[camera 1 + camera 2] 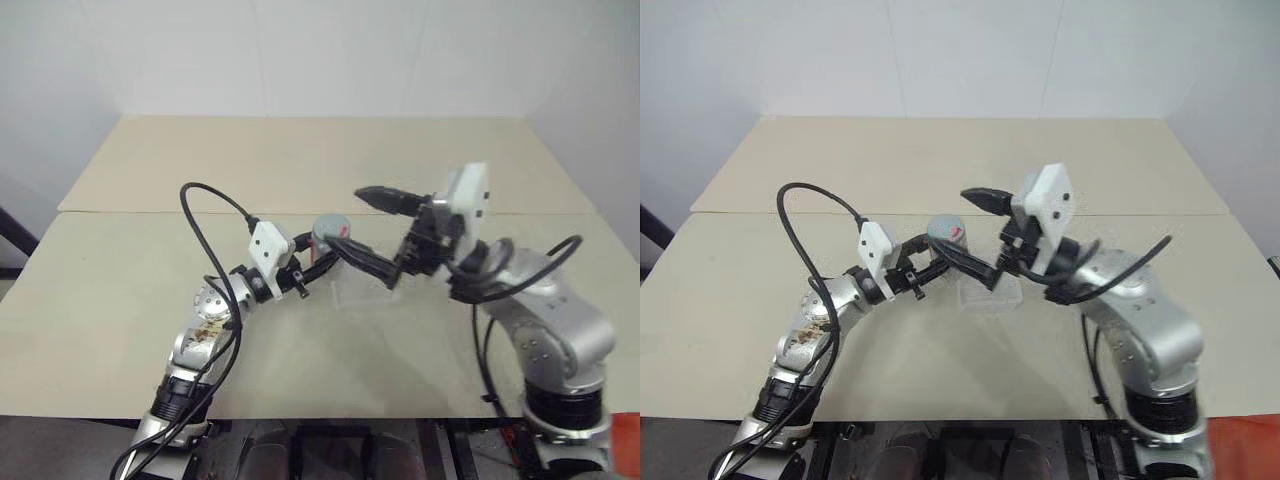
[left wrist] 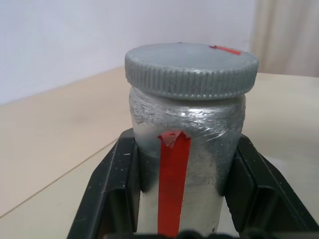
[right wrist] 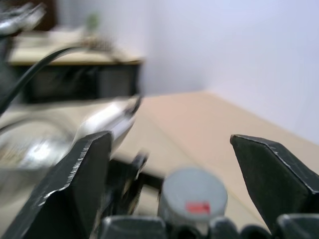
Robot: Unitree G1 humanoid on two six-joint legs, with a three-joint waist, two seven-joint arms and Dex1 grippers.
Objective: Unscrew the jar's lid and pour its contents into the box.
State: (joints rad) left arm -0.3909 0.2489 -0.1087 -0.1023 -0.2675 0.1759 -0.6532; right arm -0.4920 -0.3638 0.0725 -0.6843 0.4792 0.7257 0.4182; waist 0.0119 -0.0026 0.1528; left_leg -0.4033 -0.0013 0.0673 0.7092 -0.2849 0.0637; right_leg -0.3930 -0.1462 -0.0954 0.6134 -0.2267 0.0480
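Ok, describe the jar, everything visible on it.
The jar is a small silvery cylinder, its surface wrinkled like foil, with a red vertical stripe down its side. Its grey ridged lid, bearing a red mark, is still on. It stands upright, clamped between the left tool's black fingers, lifted beside the clear box.

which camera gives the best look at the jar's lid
The left wrist view: the lid sits close up, still on the jar, ridged edge plain. The right wrist view shows its top blurred between open fingers; the head views show it small.
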